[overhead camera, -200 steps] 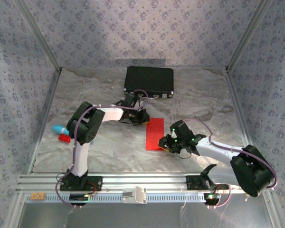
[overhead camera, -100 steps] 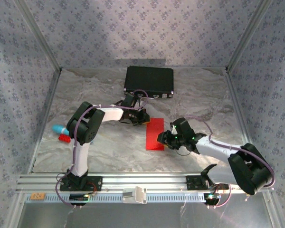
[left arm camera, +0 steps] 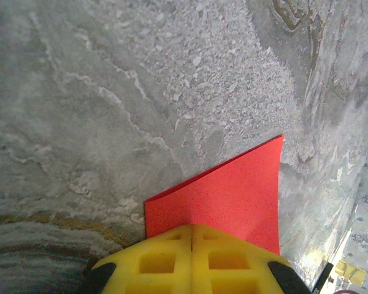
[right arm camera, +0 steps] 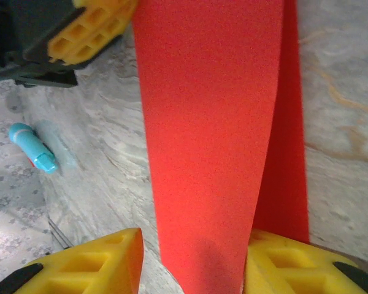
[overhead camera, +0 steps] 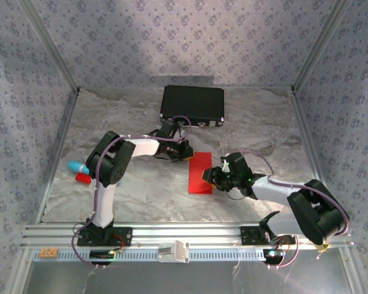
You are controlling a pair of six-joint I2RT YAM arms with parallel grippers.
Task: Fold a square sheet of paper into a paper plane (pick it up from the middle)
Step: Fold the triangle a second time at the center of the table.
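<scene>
The square sheet of paper (overhead camera: 200,173) is bright red and lies on the table folded into a long narrow rectangle with two layers. My left gripper (overhead camera: 185,151) is at its far left corner. In the left wrist view the yellow fingers (left arm camera: 165,260) are pressed together with the paper (left arm camera: 233,196) coming out from between them. My right gripper (overhead camera: 211,177) is at the sheet's near right side. In the right wrist view its jaws (right arm camera: 193,245) stand open around the raised upper layer of the paper (right arm camera: 208,122). The left finger is apart from the paper and the right finger is against it.
A black case (overhead camera: 192,103) lies at the back of the table. A turquoise object (overhead camera: 78,166) and a small red piece (overhead camera: 83,178) lie at the left edge. The left gripper (right arm camera: 92,30) and the turquoise object (right arm camera: 34,147) appear in the right wrist view.
My right gripper has moved slightly toward the back along the paper's right edge and its jaws have widened. The left gripper has stayed shut on the far corner.
</scene>
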